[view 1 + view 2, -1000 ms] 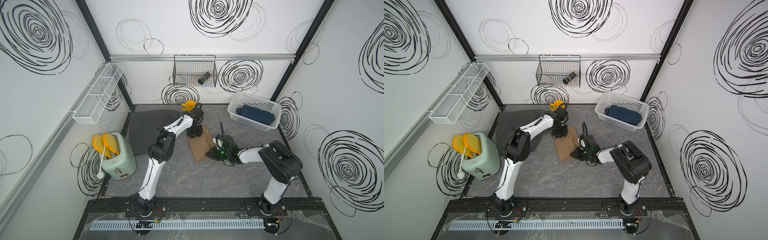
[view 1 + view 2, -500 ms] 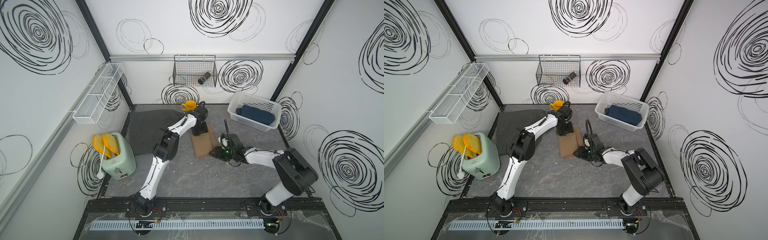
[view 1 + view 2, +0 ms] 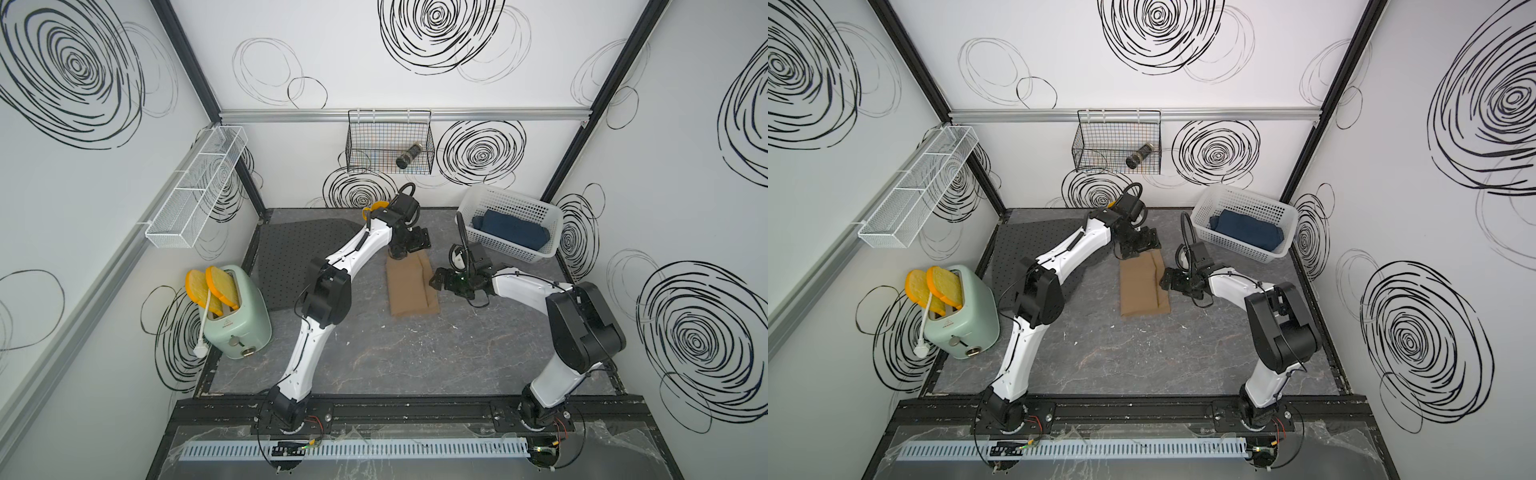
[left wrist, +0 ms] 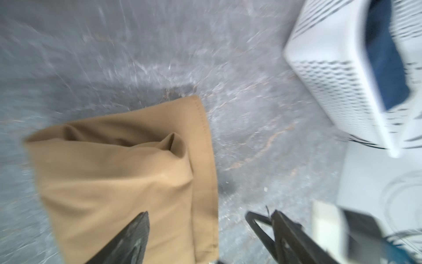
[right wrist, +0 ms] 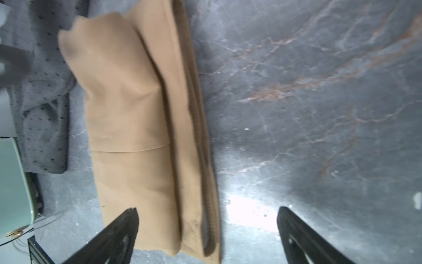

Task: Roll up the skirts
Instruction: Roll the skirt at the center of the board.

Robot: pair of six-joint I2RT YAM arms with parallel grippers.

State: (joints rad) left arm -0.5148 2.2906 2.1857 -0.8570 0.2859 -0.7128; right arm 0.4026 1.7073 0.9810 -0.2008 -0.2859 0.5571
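The tan skirt is lying near the middle of the grey marbled table, folded into a long narrow strip, flat and not yet rolled. The left gripper is hovering over the strip's far end, its jaws standing wide apart and gripping nothing. In the blurred left wrist view one of its dark fingers is showing over the tan cloth, while the other is over bare table. The right gripper is sitting just beside the strip's long edge, on the side facing the white basket, with its jaws likewise spread wide and empty. The right wrist view is showing the skirt's layered edge running between the two fingertips; whether either is touching the cloth cannot be told. The dark blue denim skirt is resting bundled inside the basket at the table's far right corner. The grey dotted skirt is lying spread on the far left of the table, partly under the left arm and just beside the tan strip. A mint-green toaster is standing at the left edge.
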